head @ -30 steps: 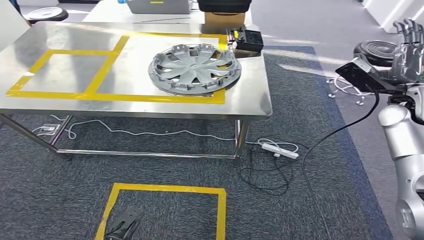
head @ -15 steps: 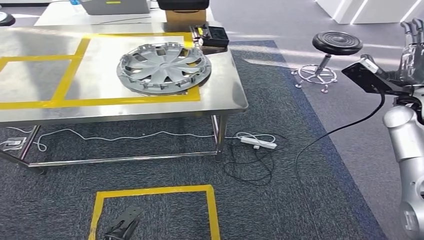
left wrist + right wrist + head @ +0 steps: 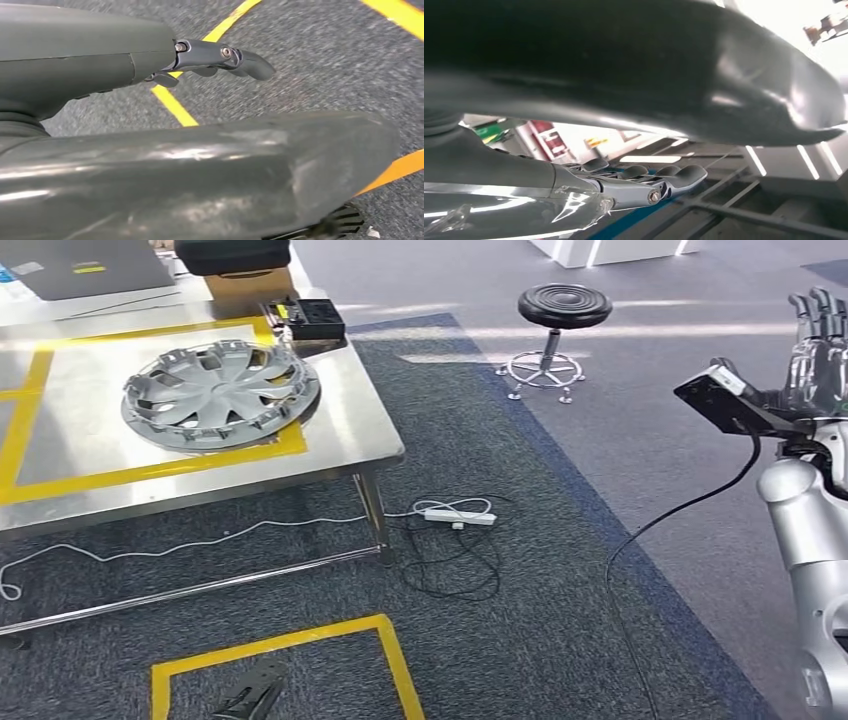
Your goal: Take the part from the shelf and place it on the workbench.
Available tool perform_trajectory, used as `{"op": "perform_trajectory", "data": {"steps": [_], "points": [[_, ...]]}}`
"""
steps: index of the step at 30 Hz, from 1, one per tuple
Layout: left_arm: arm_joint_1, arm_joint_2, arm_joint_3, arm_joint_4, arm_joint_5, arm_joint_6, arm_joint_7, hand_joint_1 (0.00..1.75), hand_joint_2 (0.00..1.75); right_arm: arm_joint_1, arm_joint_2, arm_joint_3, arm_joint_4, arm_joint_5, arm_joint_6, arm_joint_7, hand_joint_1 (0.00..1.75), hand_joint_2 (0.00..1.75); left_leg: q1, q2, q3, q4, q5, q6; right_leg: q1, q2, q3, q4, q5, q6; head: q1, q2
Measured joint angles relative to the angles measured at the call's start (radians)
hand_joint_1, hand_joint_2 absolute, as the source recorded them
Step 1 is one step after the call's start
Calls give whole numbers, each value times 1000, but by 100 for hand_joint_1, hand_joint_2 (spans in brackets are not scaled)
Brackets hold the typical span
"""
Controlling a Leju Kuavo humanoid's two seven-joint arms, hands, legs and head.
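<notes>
The part, a silver hubcap (image 3: 215, 395), lies flat on the steel workbench (image 3: 350, 455) inside a yellow taped rectangle. My right hand (image 3: 818, 345) is raised at the right edge of the head view, far from the bench, fingers straight up and apart, holding nothing. The right wrist view shows its fingers (image 3: 644, 180) stretched out with nothing in them. My left hand (image 3: 150, 165) hangs over the carpet, its fingers (image 3: 235, 57) extended above a yellow tape line and holding nothing.
A black box (image 3: 312, 318) and a cardboard box (image 3: 250, 285) sit at the bench's far corner. A black stool (image 3: 563, 308) stands beyond on grey floor. A power strip (image 3: 455, 517) with loose cables lies by the bench leg. A yellow taped square (image 3: 390, 660) marks the carpet.
The whole picture has slid left, so the camera has turned right. The bench and hubcap now sit at the left, and the stool stands nearer the middle. My right hand stays raised.
</notes>
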Motion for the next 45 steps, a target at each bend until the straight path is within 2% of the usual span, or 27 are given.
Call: {"op": "perform_trajectory", "data": {"steps": [2, 4, 6, 8, 10, 11, 12, 13, 15, 17, 19, 21, 23, 25, 26, 27, 29, 31, 32, 33, 35, 37, 39, 41, 42, 43, 45], "points": [[0, 0, 0, 0, 0, 0, 0, 0, 0, 2, 0, 0, -8, -1, 0, 1, 0, 0, 5, -32, 29, -62, 11, 5, -1, 24, -8, 0, 3, 12, 0, 0], [-1, 1, 0, 0, 0, 2, 0, 0, 0, 8, -1, -3, -15, -2, 1, 4, 0, 0, 4, -15, 32, -68, 9, 18, -5, 44, -16, -7, 9, 26, -1, 0], [-3, 1, 0, 0, 1, 4, 0, 0, 0, 14, -4, -6, -21, -3, 1, 7, 0, 0, 5, 8, 34, -71, 12, 32, -2, 8, -33, 16, -6, 36, 5, 0], [-2, 0, 0, 0, 1, 4, 0, 0, 0, 15, -5, -6, -25, -4, 1, 8, 0, 0, 3, 31, 34, -73, 12, 41, 3, -62, -84, 124, -63, 42, 13, 0], [1, 1, 0, 0, 1, 4, 0, 0, 0, 21, -4, -5, -25, -4, 1, 9, 0, 0, 0, 56, 34, -72, 10, 45, 3, -90, -147, 257, -117, 45, 14, 0], [2, 1, 0, 0, 1, 4, 0, 0, 0, 24, -4, -5, -25, -4, 1, 9, 0, 0, -1, 68, 35, -72, 9, 45, 3, -93, -160, 284, -121, 45, 15, 0], [2, 2, 0, 0, 1, 4, 0, 0, 0, 27, -4, -5, -25, -4, 1, 10, 0, 0, -1, 81, 36, -72, 8, 45, 3, -95, -153, 274, -108, 45, 15, 0], [2, 1, 0, 0, 1, 4, 0, 0, 0, 27, -4, -5, -27, -4, 1, 10, 0, 0, -2, 93, 39, -72, 6, 44, 3, -101, -124, 222, -79, 43, 15, 0], [1, 0, 0, 0, 1, 4, 0, 0, 0, 24, -4, -6, -31, -5, 1, 10, 0, 0, -6, 115, 47, -71, -2, 37, 8, -135, -42, 81, -24, 37, 15, 0], [0, 1, 0, 0, 0, 3, 0, 0, 0, 20, -4, -6, -33, -5, 1, 10, 0, 0, -12, 134, 54, -71, -7, 27, 14, -152, 1, 7, -6, 26, 13, 0], [-1, 1, 0, 0, 0, 3, 1, 0, 0, 19, -5, -8, -33, -5, 0, 10, 0, 0, -14, 154, 59, -74, -10, 16, 16, -129, -1, 3, -5, 12, 12, 0], [-4, 1, 0, 0, 0, 3, 2, 0, 0, 17, -6, -11, -33, -5, 0, 8, 0, 0, -12, 136, 56, -59, -27, 4, 11, -107, -2, -1, -1, 1, 11, 0], [-6, 1, 0, 0, 0, 3, 2, 0, 0, 13, -5, -12, -33, -6, -1, 6, 0, 0, -9, 84, 17, 29, -81, -3, 5, -88, -2, -4, 3, -7, 9, 0], [-3, 1, 0, 0, 0, 3, 3, 0, 0, 14, -4, -12, -32, -6, -1, 5, 0, 0, -10, 57, -48, 161, -137, -4, 4, -65, -4, -4, 5, -11, 7, 0], [-2, 1, 0, 0, 0, 3, 4, 0, 0, 16, -4, -11, -32, -6, 0, 5, 0, 0, -10, 54, -71, 201, -143, -3, 4, -52, -4, -4, 5, -11, 7, 0], [-1, 1, 0, 0, 0, 3, 4, 0, 0, 18, -4, -11, -32, -6, 0, 4, 0, 0, -10, 53, -76, 204, -129, -2, 4, -38, -5, -4, 6, -11, 7, 0], [-1, 1, 0, 0, 0, 3, 5, 0, 0, 18, -4, -12, -32, -6, -1, 4, 0, 0, -7, 34, -34, 104, -56, 0, 2, -12, -5, -4, 8, -7, 7, 0], [-2, 1, 0, 0, 0, 3, 5, 0, 0, 16, -4, -12, -32, -6, -1, 4, 0, 0, 1, -12, 23, -20, -5, 4, 2, 15, -11, -1, 10, 1, 7, 0], [-2, 1, 0, 0, 0, 3, 5, 0, 0, 15, -4, -12, -32, -7, -1, 4, 0, 0, 3, -28, 38, -54, 1, 7, 1, 27, -15, 0, 12, 7, 8, 0], [-2, 2, 0, 0, -1, 3, 5, 0, 0, 15, -4, -13, -31, -7, -1, 4, 0, 0, 3, -30, 44, -66, -2, 11, 0, 39, -20, -2, 15, 15, 7, 0], [-4, 2, 0, 0, -1, 4, 5, 0, 0, 18, -6, -18, -31, -8, -2, 4, 0, 0, 2, -8, 45, -70, -1, 23, -4, 49, -27, -7, 20, 28, 6, 0], [-7, 2, 0, 0, -2, 4, 5, 0, 0, 17, -11, -25, -31, -10, -3, 4, 0, 0, 4, 17, 47, -75, 4, 37, -1, -2, -52, 35, -4, 36, 15, 0], [-6, 3, 0, 0, -3, 4, 5, 0, 0, 15, -13, -27, -30, -10, -4, 3, 0, 0, 1, 40, 48, -75, 3, 45, 3, -70, -111, 156, -63, 41, 23, 0], [-3, 5, 0, 0, -3, 4, 5, 0, 0, 20, -13, -27, -29, -10, -4, 3, 0, 0, -2, 66, 49, -75, 1, 46, 1, -91, -165, 269, -103, 46, 24, 0], [-2, 6, 0, 0, -3, 4, 5, 0, 0, 23, -13, -28, -28, -11, -4, 3, 0, 0, -2, 80, 50, -75, 0, 46, 1, -95, -168, 279, -98, 46, 24, 0], [-2, 6, 0, 0, -3, 4, 5, 0, 0, 25, -13, -28, -28, -11, -5, 3, 0, 0, -3, 93, 52, -75, -3, 45, 1, -99, -148, 246, -77, 46, 24, 0], [-3, 6, 0, 0, -3, 3, 5, 0, 0, 25, -13, -29, -27, -13, -8, 3, 0, 0, -6, 117, 61, -75, -10, 39, 6, -134, -67, 106, -20, 43, 24, 0]]}}
